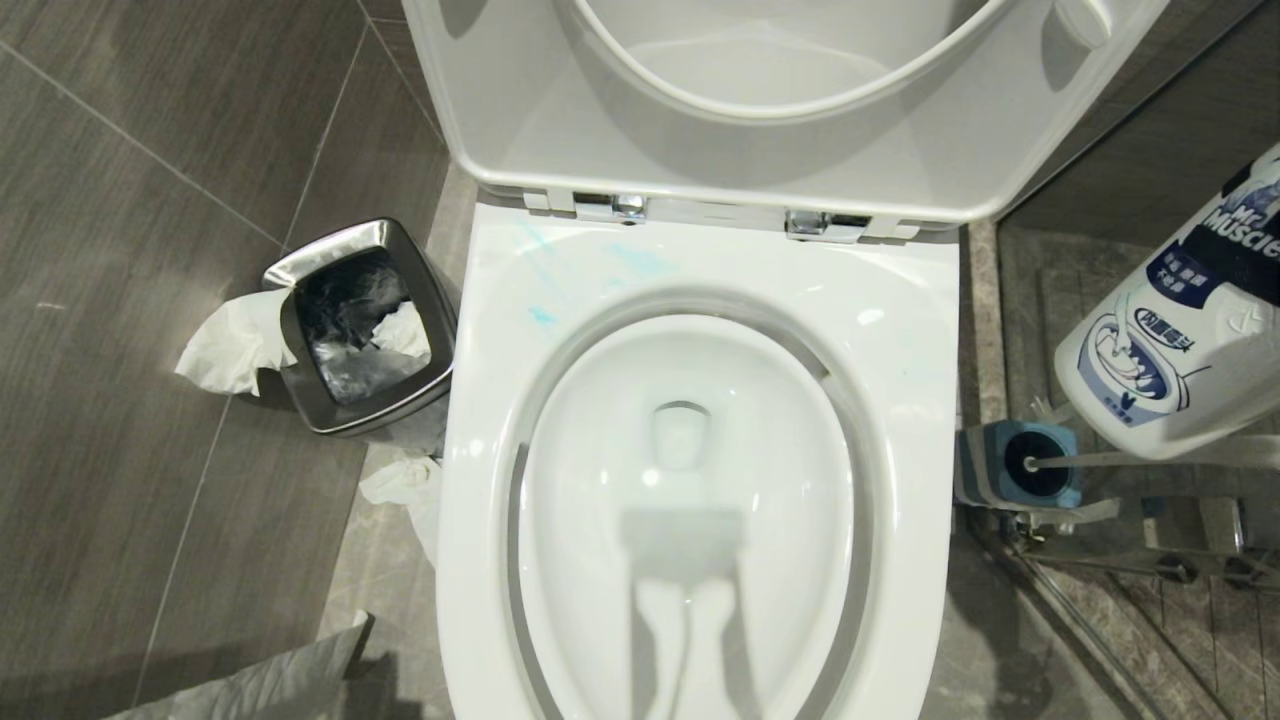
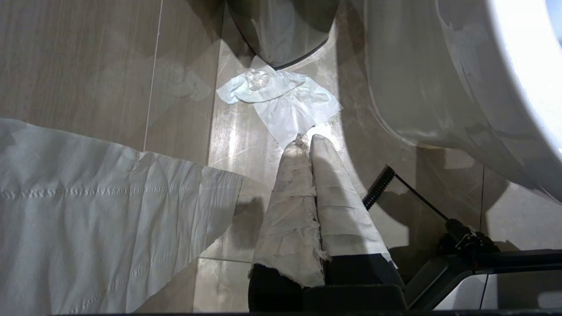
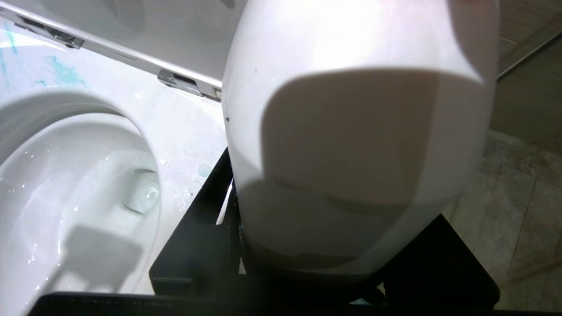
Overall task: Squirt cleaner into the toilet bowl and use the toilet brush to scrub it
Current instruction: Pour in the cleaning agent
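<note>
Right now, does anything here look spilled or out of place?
Yes. Blue-green smears stain the toilet bowl rim near the hinges, and crumpled tissue hangs over the steel bin, with more tissue on the floor.

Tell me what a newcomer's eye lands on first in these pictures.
The open toilet bowl fills the middle of the head view, lid up, with blue smears on its rim near the hinges. At the right edge the cleaner bottle hangs tilted in the air, gripped by the right end effector. On the left, a steel bin stands with crumpled tissue spilling out.

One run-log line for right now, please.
right gripper: holding cleaner beside toilet bowl | left gripper: shut, parked low | toilet brush: in holder
</note>
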Available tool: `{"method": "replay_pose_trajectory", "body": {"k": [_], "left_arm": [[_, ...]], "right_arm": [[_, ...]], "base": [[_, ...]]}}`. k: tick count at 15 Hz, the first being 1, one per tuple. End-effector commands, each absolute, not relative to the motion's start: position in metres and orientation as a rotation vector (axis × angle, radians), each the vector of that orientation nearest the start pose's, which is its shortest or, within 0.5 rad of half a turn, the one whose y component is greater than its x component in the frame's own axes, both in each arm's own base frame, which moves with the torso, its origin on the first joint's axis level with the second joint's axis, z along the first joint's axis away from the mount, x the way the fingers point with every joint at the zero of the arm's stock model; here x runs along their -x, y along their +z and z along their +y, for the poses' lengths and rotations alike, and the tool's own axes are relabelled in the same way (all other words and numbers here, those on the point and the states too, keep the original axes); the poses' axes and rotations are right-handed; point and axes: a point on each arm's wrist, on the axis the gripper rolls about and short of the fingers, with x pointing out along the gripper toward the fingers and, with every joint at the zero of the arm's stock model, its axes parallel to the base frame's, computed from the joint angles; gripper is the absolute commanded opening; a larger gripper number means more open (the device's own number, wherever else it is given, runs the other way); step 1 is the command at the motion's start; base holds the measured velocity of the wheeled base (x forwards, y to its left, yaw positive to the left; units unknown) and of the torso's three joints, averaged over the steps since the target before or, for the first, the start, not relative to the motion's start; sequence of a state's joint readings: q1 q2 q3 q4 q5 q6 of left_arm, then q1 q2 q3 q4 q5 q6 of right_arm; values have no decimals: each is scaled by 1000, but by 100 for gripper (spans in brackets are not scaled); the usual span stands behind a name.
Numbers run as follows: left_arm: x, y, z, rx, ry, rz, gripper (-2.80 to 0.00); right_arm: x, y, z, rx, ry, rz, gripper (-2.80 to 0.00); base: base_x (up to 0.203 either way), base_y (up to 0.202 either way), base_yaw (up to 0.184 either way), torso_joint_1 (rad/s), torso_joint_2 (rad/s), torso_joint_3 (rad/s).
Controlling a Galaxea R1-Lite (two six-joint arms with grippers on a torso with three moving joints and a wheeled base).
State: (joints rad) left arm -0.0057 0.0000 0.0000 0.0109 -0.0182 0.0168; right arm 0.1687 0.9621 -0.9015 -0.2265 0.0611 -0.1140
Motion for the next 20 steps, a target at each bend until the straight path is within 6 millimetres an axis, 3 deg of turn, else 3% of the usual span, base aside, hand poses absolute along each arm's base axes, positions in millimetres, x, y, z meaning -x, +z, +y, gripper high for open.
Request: {"method": "replay_pose_trajectory", "body": {"k": [1, 10, 20], "left_arm": [[23, 74, 0, -17, -25, 12, -280], [23, 74, 0, -20, -25, 12, -280], [23, 74, 0, -9, -17, 12, -280]], "right_arm": [[-107, 327, 20, 118, 216, -170, -280], [-113, 325, 19, 166, 139, -145, -280], [-114, 323, 19, 167, 142, -136, -280]], "base": [[0, 0, 0, 0, 0, 0], [0, 0, 0, 0, 0, 6], [0, 0, 0, 1, 3, 182]]}}
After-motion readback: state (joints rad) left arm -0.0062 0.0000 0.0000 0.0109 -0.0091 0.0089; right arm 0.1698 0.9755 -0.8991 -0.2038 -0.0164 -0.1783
